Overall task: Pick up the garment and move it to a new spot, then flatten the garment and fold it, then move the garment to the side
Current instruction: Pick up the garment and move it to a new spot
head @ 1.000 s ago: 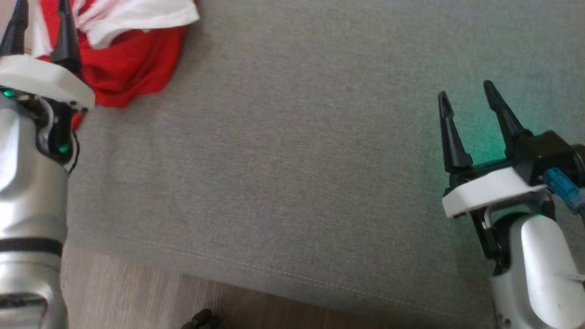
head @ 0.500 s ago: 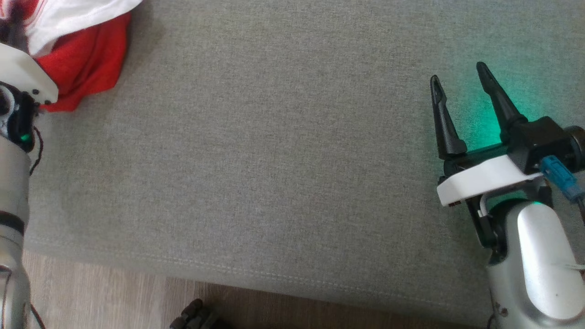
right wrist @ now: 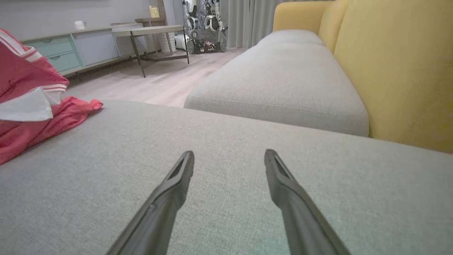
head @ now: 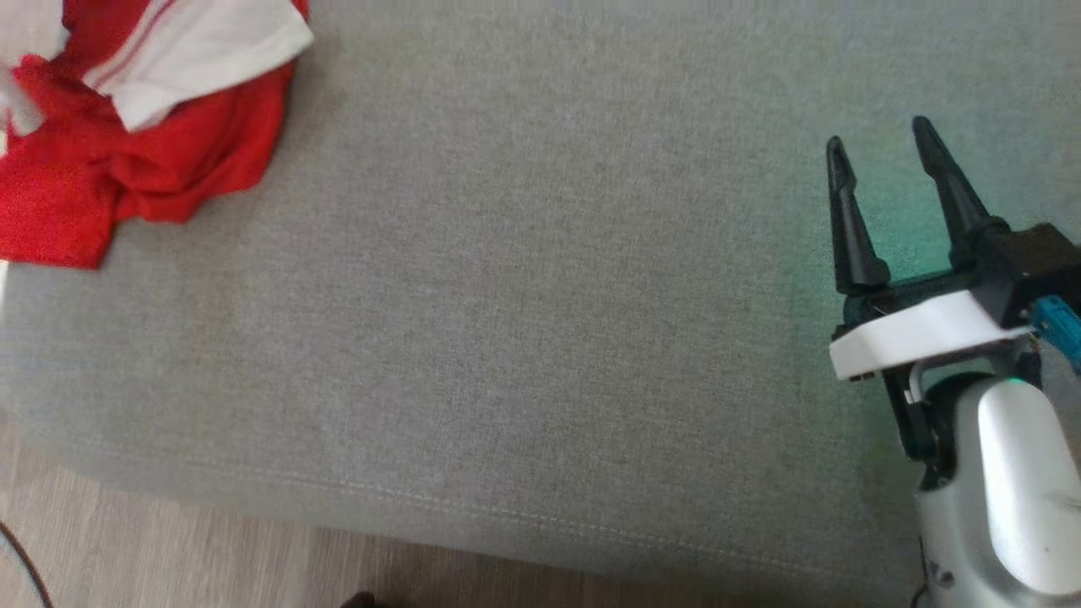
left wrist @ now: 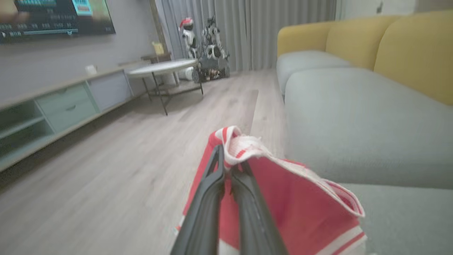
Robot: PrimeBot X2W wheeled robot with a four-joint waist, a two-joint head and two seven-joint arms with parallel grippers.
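Observation:
The garment (head: pixel 127 152) is red with white striped trim, crumpled at the far left of the grey sofa seat (head: pixel 524 321). In the left wrist view my left gripper (left wrist: pixel 231 161) is shut on a white ribbed edge of the garment (left wrist: pixel 290 198), lifting it so red cloth hangs below the fingers. The right wrist view has the garment (right wrist: pixel 32 113) at its left edge, partly raised. My right gripper (head: pixel 878 143) is open over bare cushion at the right, far from the cloth, and the right wrist view shows that gripper (right wrist: pixel 228 157) with nothing between its fingers.
The seat's front seam (head: pixel 507 515) runs above wooden floor (head: pixel 169 557). Yellow backrests (right wrist: pixel 396 71) stand behind the cushions. Beyond the sofa are a round side table (left wrist: pixel 162 69), a low cabinet (left wrist: pixel 56 109) and a parked robot toy (left wrist: pixel 208 49).
The head camera has shifted between frames. My left arm, visible at the left edge earlier, has left the head view, and more of the garment is uncovered. The right gripper stays open.

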